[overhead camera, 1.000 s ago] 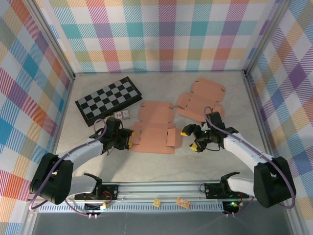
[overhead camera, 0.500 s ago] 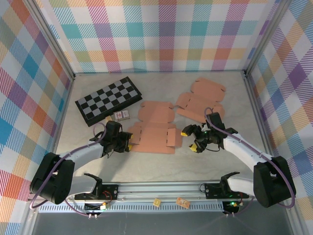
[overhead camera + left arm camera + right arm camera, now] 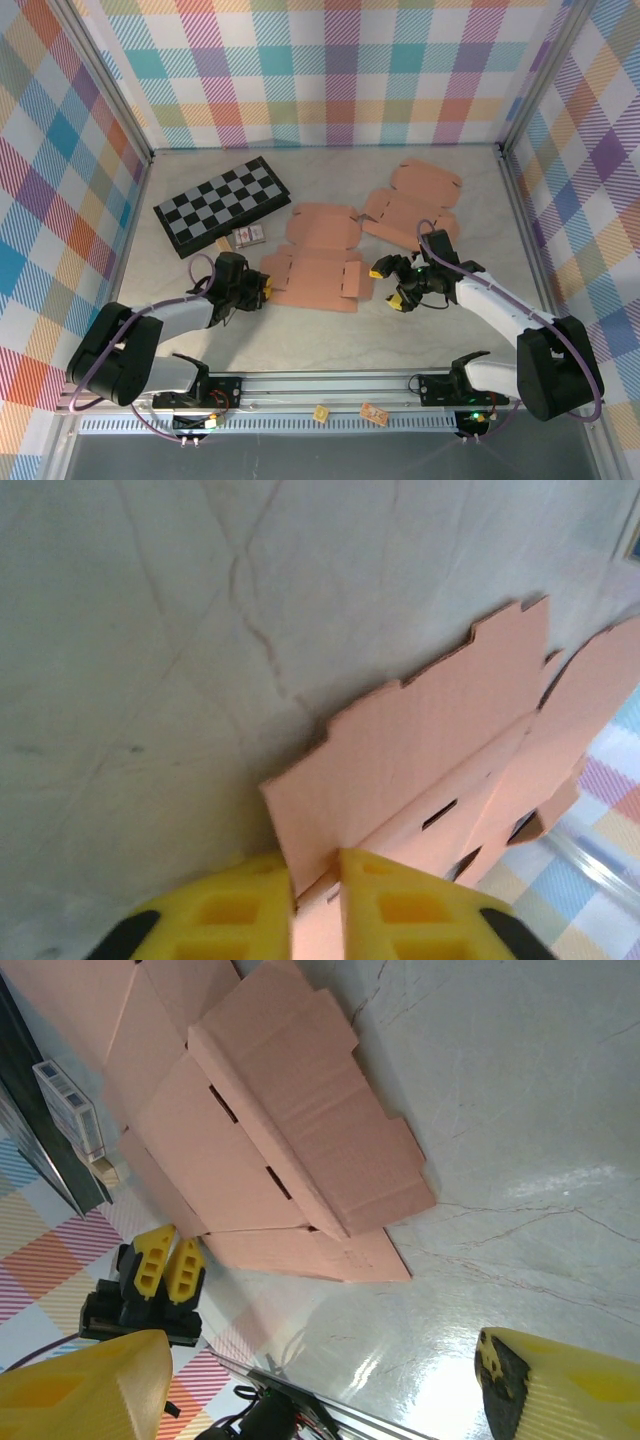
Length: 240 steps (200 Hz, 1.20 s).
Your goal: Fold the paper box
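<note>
Inside the left pincer [image 3: 316, 868], edge of the paper box [image 3: 430, 750] flap.

Reaching inward and low with left gripper [image 3: 263, 289], fingers [image 3: 215, 912] pinched nearly together on paper box [image 3: 430, 730] edge. Holding right gripper [image 3: 389, 285] low, pointed toward centre from bent elbow, jaws spread wide, fingertips [image 3: 85, 1385] well apart

Paper box [image 3: 318, 262]: salmon cardboard blank, unfolded, flat mid-table; left flap raised off table.
</note>
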### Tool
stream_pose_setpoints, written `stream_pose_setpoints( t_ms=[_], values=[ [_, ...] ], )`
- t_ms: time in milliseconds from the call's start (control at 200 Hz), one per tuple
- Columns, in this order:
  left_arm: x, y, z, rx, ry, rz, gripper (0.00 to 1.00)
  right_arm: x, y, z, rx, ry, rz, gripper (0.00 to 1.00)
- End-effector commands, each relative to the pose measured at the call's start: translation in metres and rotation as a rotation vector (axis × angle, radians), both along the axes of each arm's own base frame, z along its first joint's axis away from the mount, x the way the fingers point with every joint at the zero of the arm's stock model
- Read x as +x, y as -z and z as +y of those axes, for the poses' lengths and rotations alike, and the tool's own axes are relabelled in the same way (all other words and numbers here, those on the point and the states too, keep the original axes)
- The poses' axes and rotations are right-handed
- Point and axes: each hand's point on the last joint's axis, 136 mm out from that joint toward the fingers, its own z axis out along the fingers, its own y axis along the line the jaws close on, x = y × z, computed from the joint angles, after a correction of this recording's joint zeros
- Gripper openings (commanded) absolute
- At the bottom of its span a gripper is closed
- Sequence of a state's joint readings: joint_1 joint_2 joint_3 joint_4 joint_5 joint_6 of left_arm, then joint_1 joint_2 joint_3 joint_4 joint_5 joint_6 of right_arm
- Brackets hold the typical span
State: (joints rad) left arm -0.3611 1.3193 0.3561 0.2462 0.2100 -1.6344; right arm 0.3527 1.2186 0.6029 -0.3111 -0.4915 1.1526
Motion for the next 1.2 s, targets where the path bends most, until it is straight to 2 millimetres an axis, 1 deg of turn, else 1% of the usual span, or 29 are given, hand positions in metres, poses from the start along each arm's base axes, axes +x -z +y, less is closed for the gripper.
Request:
stream_pose_setpoints(
  t_ms=[0, 100, 285, 405, 555, 620, 680, 805, 880, 1040, 1195],
  values=[
    [0.017, -0.014, 0.002, -0.004, -0.030, -0.080, 0.07, 0.001, -0.004, 0.005, 0.016, -0.015, -0.002, 0.80],
    [0.017, -0.018, 0.002, -0.004, -0.022, -0.083, 0.00, 0.003, -0.006, 0.005, 0.018, -0.009, -0.006, 0.79],
    [0.015, -0.033, -0.001, 0.000, -0.025, -0.090, 0.00, 0.003, -0.013, 0.005, 0.029, 0.024, 0.005, 0.78],
    [0.015, -0.047, -0.007, -0.002, -0.041, -0.087, 0.00, -0.005, -0.016, 0.001, 0.073, 0.131, 0.087, 0.79],
    [0.020, -0.063, -0.019, -0.015, -0.057, -0.093, 0.00, -0.012, -0.034, 0.004, 0.154, 0.300, 0.129, 0.80],
    [0.022, -0.066, -0.024, -0.018, -0.061, -0.096, 0.00, -0.014, -0.038, 0.012, 0.182, 0.344, 0.138, 0.80],
    [0.024, -0.069, -0.030, -0.027, -0.062, -0.103, 0.00, -0.017, -0.040, 0.022, 0.186, 0.343, 0.138, 0.79],
    [0.026, -0.073, -0.041, -0.031, -0.047, -0.105, 0.00, -0.022, -0.032, 0.042, 0.164, 0.298, 0.190, 0.70],
    [0.025, -0.074, -0.046, -0.035, -0.037, -0.103, 0.00, -0.015, -0.035, 0.051, 0.179, 0.315, 0.162, 0.65],
    [0.022, -0.075, -0.046, -0.034, -0.042, -0.106, 0.00, 0.005, -0.050, 0.076, 0.215, 0.316, 0.084, 0.62],
    [0.019, -0.077, -0.043, -0.036, -0.051, -0.109, 0.00, 0.009, -0.043, 0.097, 0.229, 0.335, 0.106, 0.56]
  ],
)
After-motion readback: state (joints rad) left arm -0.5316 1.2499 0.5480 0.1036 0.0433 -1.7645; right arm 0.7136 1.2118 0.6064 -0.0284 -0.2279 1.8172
